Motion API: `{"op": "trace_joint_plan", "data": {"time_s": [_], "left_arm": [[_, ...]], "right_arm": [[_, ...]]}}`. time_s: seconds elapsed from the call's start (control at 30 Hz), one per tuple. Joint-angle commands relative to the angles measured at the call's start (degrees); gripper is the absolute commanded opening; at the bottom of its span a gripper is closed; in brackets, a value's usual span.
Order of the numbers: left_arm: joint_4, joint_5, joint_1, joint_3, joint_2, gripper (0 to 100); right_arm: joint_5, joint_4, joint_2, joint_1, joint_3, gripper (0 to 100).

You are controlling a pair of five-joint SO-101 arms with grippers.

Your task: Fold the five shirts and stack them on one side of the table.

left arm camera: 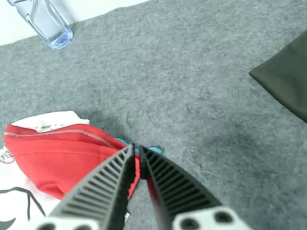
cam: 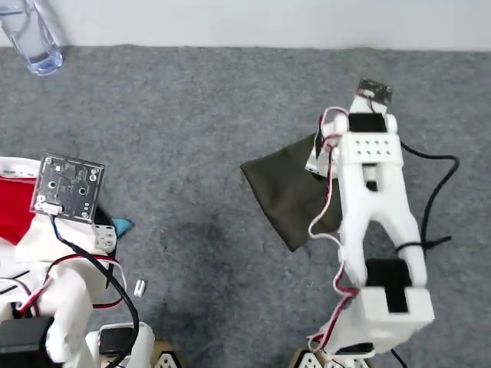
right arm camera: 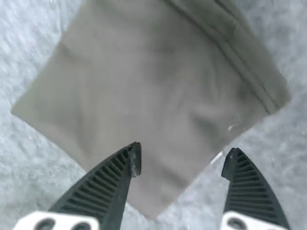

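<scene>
Olive shirt: diagonal on surface, corner toward its left edge.
Right tool: wide, above it.
Left tool: closed, beside red shirt.

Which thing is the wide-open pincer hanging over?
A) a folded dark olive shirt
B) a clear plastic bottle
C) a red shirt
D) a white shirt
A: the right pincer, jaws spread, hangs above the folded dark olive cloth shirt on the grey table.

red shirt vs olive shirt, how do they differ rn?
Red shirt lies on a white shirt by the left arm; olive shirt lies alone on the grey mat. Left tool at the red's edge is shut; right tool over the olive is open. Both look folded.
</scene>
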Motion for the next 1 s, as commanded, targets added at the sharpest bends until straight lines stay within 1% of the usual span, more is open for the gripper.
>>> {"op": "trace_joint_plan", "data": {"time_s": [0.0, 0.13, 0.23, 0.3, 0.4, 0.43, 0.7, 0.97], "left_arm": [[1.23, -0.18, -0.35, -0.4, -0.18, 2], [1.23, 0.0, -0.35, -0.4, -0.18, 2], [1.23, 0.09, -0.35, -0.31, -0.18, 2], [1.32, 0.09, -0.35, -0.31, -0.18, 2], [1.32, 0.09, -0.35, -0.31, -0.18, 2], [1.32, 0.09, -0.35, -0.31, -0.18, 2], [1.32, 0.09, -0.35, -0.31, -0.18, 2], [1.32, 0.09, -0.35, -0.31, -0.18, 2]], "right_arm": [[-1.32, -11.56, -9.89, 0.84, 10.99, 28.4], [-3.6, -22.46, -16.31, 0.84, 22.59, 28.4], [-6.86, -25.63, -16.04, 0.84, 25.49, 28.8], [-8.7, -25.01, -14.29, 0.92, 25.32, 33.2], [-10.64, -22.46, -11.21, 1.27, 22.86, 44.3], [-11.16, -21.32, -9.98, 1.45, 21.54, 45.5], [-16.88, -20.09, 2.07, 1.54, 12.75, 44.1], [-20.04, -20.26, 14.11, 1.54, 5.01, 43.9]]}}
